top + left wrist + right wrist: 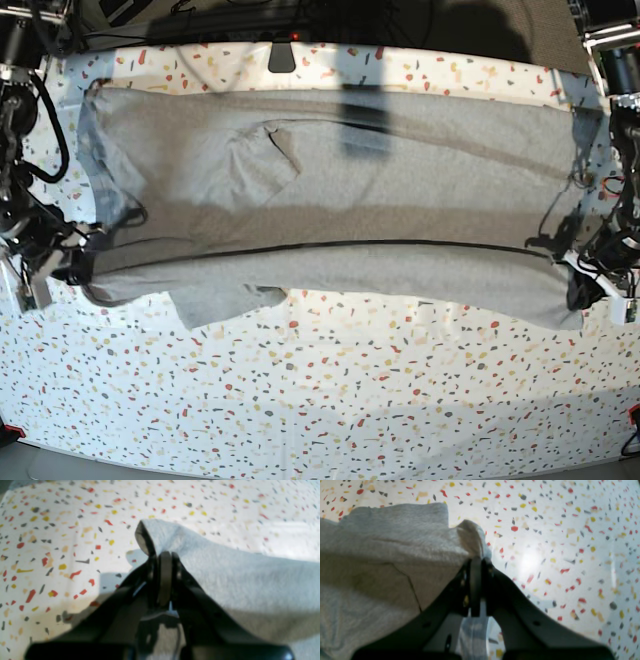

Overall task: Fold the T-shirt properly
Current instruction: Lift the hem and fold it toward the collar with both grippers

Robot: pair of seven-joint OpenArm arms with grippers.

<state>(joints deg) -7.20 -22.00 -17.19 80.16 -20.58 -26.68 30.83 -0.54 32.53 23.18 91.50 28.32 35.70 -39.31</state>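
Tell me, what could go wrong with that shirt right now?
The left tool and the right tool each pinch only a small bunch of the heather-grey cotton T-shirt, so an edge might slip free. One sleeve lies bunched near the front, so the fold could trap it crooked.

- the t-shirt (330, 190) is heather-grey, short-sleeved and large, stretched sideways across the far half of the speckled surface; only a plain side shows
- a long strip along its near edge is doubled over the body, with a dark fold line running nearly the whole width
- one sleeve lies folded inward on the body at upper left in the base view; another flap pokes out at the lower left edge
- the cloth is creased and rumpled in places; both ends are bunched into raised, pinched tips
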